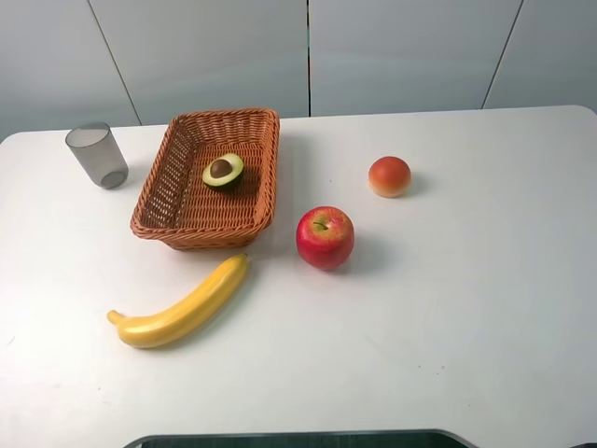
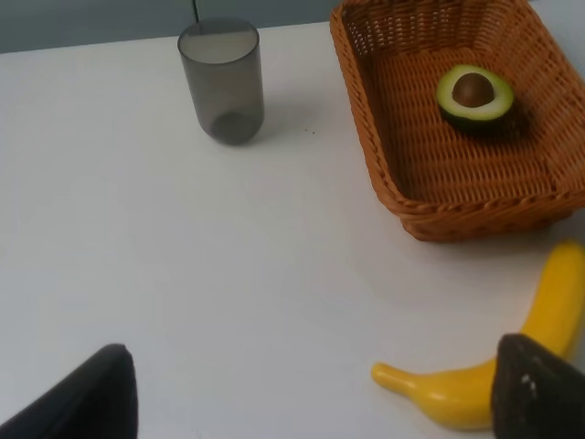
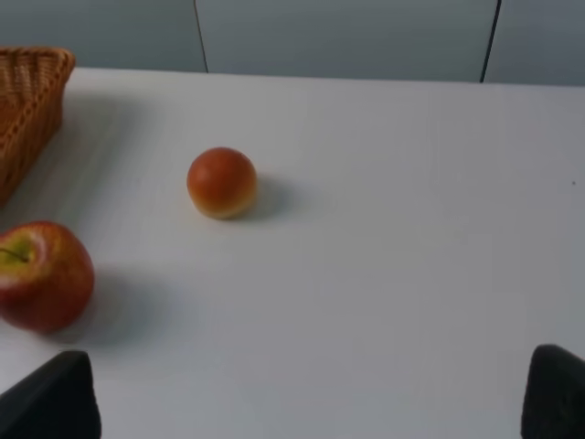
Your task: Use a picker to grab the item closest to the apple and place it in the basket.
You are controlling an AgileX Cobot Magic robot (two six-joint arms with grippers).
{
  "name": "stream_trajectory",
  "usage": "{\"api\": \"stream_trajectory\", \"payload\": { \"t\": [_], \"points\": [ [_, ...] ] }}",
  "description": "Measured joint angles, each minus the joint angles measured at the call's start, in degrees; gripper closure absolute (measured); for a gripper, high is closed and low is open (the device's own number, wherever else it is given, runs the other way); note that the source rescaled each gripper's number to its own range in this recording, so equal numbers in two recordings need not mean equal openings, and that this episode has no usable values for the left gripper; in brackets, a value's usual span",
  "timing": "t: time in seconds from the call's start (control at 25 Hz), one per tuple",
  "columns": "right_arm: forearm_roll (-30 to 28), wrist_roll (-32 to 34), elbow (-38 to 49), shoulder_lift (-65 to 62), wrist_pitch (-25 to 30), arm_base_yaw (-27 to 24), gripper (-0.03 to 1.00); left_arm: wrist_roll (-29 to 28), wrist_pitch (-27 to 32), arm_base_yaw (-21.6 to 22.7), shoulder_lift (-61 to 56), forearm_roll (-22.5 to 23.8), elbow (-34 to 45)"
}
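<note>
A red apple rests mid-table, just right of the woven basket. Behind it to the right lies a round orange-red fruit. A yellow banana lies in front of the basket, its tip pointing toward the apple. Half an avocado sits inside the basket. My left gripper is open above the table near the banana's stem. My right gripper is open, high, with the apple off to one side. Neither gripper shows in the exterior view.
A grey translucent cup stands at the back left beside the basket. A grey wall rises behind the table's far edge. A dark robot base lines the front edge.
</note>
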Motion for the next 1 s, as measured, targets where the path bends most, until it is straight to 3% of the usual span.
{"api": "stream_trajectory", "payload": {
  "t": [1.0],
  "points": [
    [2.26,-0.86,1.59,-2.01,1.71,0.00,-0.03,0.00,0.00,0.00,0.00,0.00,0.00]
  ]
}}
